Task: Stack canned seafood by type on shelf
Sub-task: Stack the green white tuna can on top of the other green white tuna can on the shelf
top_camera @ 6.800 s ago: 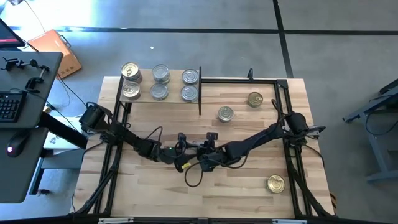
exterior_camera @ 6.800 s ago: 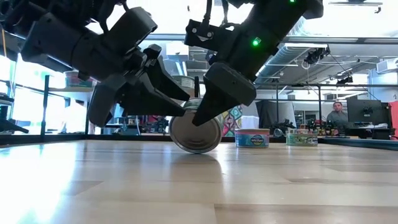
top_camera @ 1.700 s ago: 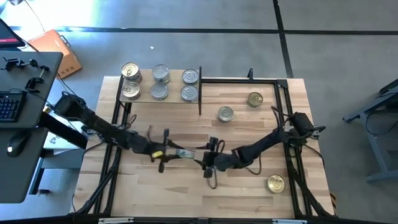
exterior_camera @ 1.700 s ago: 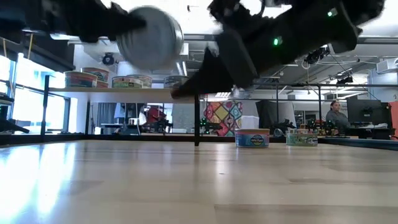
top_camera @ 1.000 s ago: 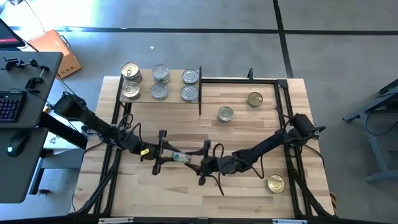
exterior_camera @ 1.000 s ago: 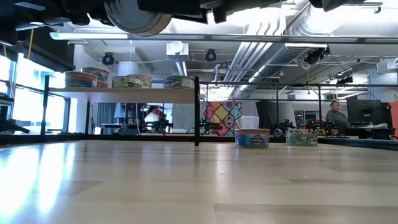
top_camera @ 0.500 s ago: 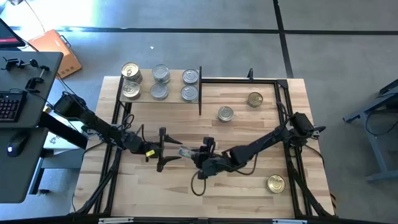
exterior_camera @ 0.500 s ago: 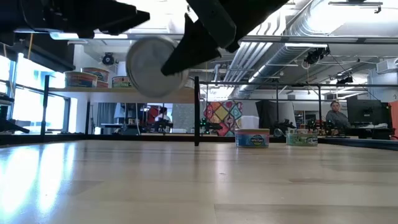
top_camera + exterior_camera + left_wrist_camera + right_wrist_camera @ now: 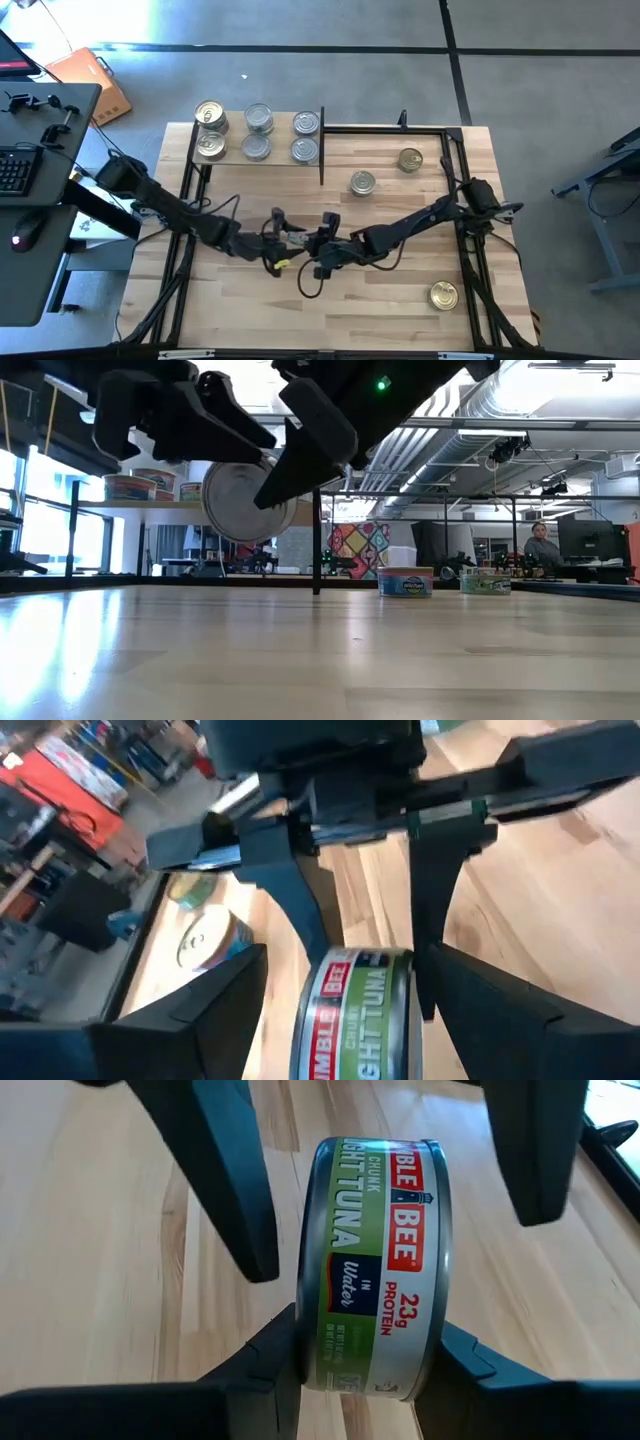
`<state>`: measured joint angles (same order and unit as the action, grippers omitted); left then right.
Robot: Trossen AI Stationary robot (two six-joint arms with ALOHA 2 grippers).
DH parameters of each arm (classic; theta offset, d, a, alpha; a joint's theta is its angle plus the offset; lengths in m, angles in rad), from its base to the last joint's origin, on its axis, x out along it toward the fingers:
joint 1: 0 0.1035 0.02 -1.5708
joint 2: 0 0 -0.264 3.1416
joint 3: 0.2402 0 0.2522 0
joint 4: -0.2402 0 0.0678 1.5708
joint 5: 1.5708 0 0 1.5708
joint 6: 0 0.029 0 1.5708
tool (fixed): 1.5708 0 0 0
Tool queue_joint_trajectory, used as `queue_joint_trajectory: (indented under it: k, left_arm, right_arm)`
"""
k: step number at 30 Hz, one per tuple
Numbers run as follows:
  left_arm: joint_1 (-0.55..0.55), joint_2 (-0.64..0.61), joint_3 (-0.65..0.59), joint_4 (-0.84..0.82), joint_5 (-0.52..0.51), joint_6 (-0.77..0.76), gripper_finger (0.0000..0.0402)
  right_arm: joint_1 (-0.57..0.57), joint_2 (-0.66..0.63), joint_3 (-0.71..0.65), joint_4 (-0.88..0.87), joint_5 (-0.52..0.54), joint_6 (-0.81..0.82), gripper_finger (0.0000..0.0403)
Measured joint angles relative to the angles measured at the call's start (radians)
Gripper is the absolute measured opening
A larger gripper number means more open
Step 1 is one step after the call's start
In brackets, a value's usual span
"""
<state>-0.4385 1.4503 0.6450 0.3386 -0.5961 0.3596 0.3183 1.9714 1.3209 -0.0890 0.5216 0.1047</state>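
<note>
One tuna tin [image 9: 375, 1270] with a green label stands on edge in the air above the table's middle [image 9: 298, 240]. My right gripper [image 9: 365, 1330] comes from the table's right and is shut on it. My left gripper [image 9: 345, 960] comes from the left and is open; its fingers [image 9: 230, 1190] stand on either side of the same tin, apart from it. The shelf [image 9: 232, 158] at the far left carries several tins, upright on their bases: two gold-topped [image 9: 210, 116] and several silver-topped [image 9: 259, 119]. My right gripper pinches the tin between its two fingers [image 9: 265, 1365], one on each flat end near the rim [image 9: 440, 1305]. It comes slanting from the table's right and from above. The tin is lifted clear of the table, on edge, one round face [image 9: 240, 500] toward the near edge.
Loose tins stand on the table: a silver-topped one [image 9: 362, 182] and a gold-topped one [image 9: 410, 159] right of the shelf, and a gold-topped one [image 9: 443, 295] near the right near corner. A black frame [image 9: 385, 128] runs along the far and side edges. A person [image 9: 543, 545] sits far behind.
The tin has come up from the table to about shelf height. My left gripper has risen, and its open fingers now stand around the tin. My right gripper has shifted a little toward the far edge and left, carrying the tin.
</note>
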Motion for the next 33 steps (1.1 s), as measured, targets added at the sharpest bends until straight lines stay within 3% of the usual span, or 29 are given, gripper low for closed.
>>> queue_joint_trajectory:
  k: [7, 15, 18, 20, 22, 26, 29, 33]
  left_arm:
    - [0.028, 0.013, 0.09, -0.25, 0.031, -0.121, 0.0211]
    - [0.033, 0.009, 0.093, -0.264, 0.123, -0.124, 0.0123]
    - [0.026, 0.006, 0.093, -0.273, 0.11, -0.119, 0.0122]
    - [0.011, -0.006, 0.093, -0.294, 0.072, -0.118, 0.0122]
    - [-0.015, -0.028, 0.094, -0.344, 0.007, -0.098, 0.0122]
    - [-0.082, -0.103, 0.092, -0.43, -0.21, -0.06, 0.0122]
    - [-0.127, -0.171, 0.092, -0.484, -0.434, 0.025, 0.0122]
    - [-0.107, -0.266, 0.092, -0.569, -0.591, 0.167, 0.0122]
  right_arm:
    - [0.0, 0.001, 0.0, -0.004, 0.0, -0.002, 0.0122]
    - [0.004, 0.001, -0.001, -0.008, -0.017, -0.011, 0.0122]
    - [0.005, 0.001, -0.001, -0.01, -0.046, -0.013, 0.0122]
    - [0.006, 0.001, 0.001, -0.016, -0.048, -0.012, 0.0136]
    - [0.01, -0.004, 0.004, -0.053, -0.045, 0.028, 0.0175]
    - [0.038, 0.001, -0.001, -0.153, 0.022, 0.139, 0.0237]
    - [0.06, -0.001, 0.0, -0.206, 0.115, 0.212, 0.0248]
    - [0.089, -0.001, 0.0, -0.244, 0.196, 0.267, 0.0251]
